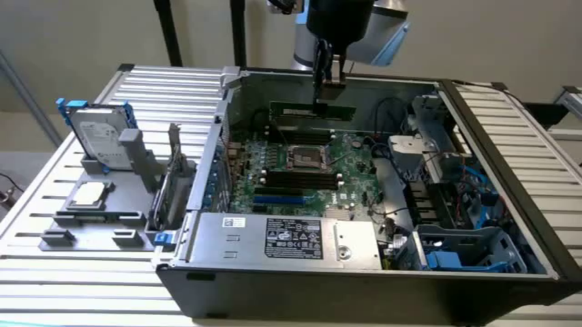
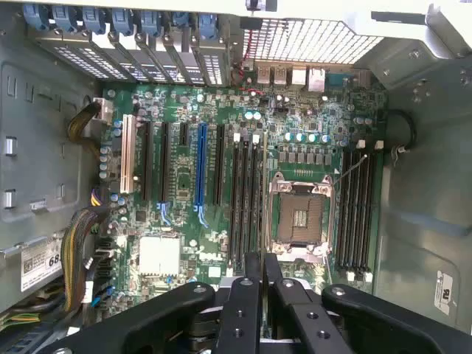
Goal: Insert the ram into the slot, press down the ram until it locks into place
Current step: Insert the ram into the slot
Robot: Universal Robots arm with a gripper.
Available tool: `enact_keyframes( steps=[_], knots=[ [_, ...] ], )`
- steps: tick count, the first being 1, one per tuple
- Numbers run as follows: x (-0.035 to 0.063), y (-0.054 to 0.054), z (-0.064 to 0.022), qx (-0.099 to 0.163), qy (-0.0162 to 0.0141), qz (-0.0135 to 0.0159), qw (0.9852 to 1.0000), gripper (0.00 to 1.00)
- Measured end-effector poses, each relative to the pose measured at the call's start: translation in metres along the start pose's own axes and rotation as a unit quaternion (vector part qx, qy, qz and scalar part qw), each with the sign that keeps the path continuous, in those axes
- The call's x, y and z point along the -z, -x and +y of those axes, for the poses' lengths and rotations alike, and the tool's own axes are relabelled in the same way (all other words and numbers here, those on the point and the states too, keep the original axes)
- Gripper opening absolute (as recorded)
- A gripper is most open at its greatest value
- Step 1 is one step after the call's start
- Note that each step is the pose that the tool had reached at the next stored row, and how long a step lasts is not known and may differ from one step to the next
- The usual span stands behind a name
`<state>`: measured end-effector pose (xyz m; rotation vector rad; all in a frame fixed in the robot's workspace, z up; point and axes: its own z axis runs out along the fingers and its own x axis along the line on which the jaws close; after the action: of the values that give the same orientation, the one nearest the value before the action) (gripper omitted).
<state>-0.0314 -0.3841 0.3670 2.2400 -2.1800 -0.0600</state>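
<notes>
- Hanging over the open computer case (image 1: 364, 296), the gripper (image 1: 320, 101) has its two fingers pinched narrow on the ram (image 1: 304, 111), gripping its top edge about halfway along.
- The ram is level and in the air, its long side running along the case's far wall, above the far edge of the motherboard (image 1: 353, 162). It touches no slot.
- In the exterior view, the square processor socket (image 1: 307, 158) sits mid-board. One bank of black memory slots (image 1: 293, 179) lies on its near side, and a second bank (image 1: 300, 134) lies on its far side, below the ram.
- In the wrist view, the fingers (image 2: 251, 302) sit close together and point down at the board. The two slot banks flank the socket there, one at (image 2: 247, 199) and the other across from it.
- A blue slot (image 2: 200, 169) lies parallel to them, on the side of that bank away from the socket.
- A silver power supply (image 1: 282, 238) with a label fills the case's near edge.
- Outside the case, on the slatted table (image 1: 82, 289), a hard drive (image 1: 98, 139) stands upright near the table's edge at the exterior view's left.
</notes>
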Motion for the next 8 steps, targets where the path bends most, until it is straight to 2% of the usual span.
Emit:
enact_keyframes(
  steps=[8],
  knots=[
    [0.0000,0.0000,0.0000,0.000,0.0000,0.0000,1.0000,0.13]
  ],
)
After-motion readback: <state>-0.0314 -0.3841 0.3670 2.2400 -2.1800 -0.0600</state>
